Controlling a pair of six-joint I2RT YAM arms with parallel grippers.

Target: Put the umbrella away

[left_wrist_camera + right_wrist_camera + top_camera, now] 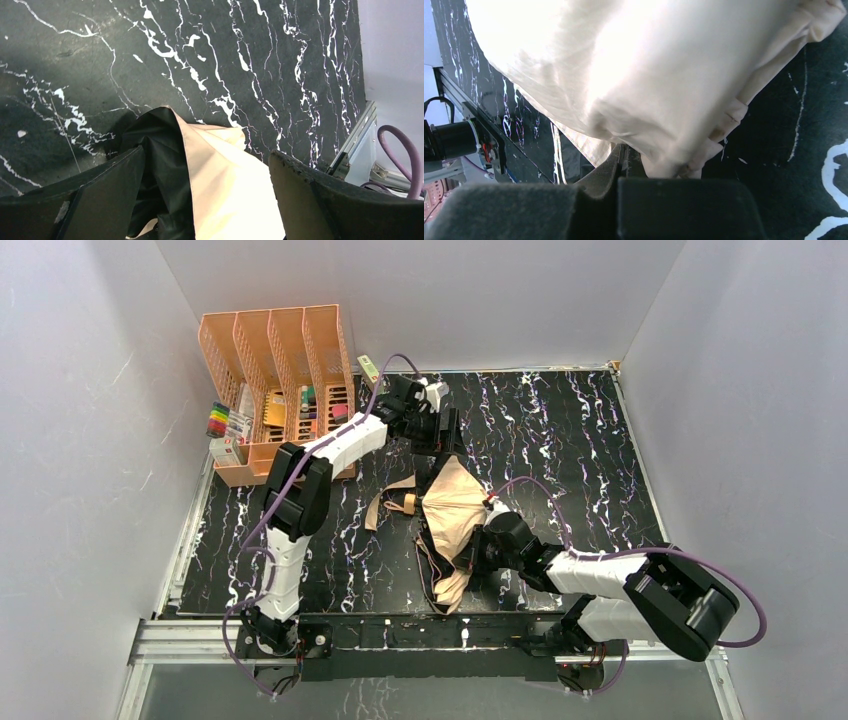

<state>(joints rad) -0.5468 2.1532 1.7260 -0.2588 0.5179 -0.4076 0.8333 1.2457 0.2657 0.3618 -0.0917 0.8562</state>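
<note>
**Umbrella flopped mid-table, one pincer spread, one clamped**

Only the top view shows the whole black marbled table point(580, 440) and the peach slotted organizer point(270, 350) at far left. Small items sit in its front bins, labels too tiny to read. The umbrella point(452, 505) lies half-collapsed mid-table. The left gripper point(207, 159) hangs spread wide over its far end, black lining showing. The right gripper point(624, 162) is clenched at the fabric's edge. Can't tell if it pinches cloth.
</note>
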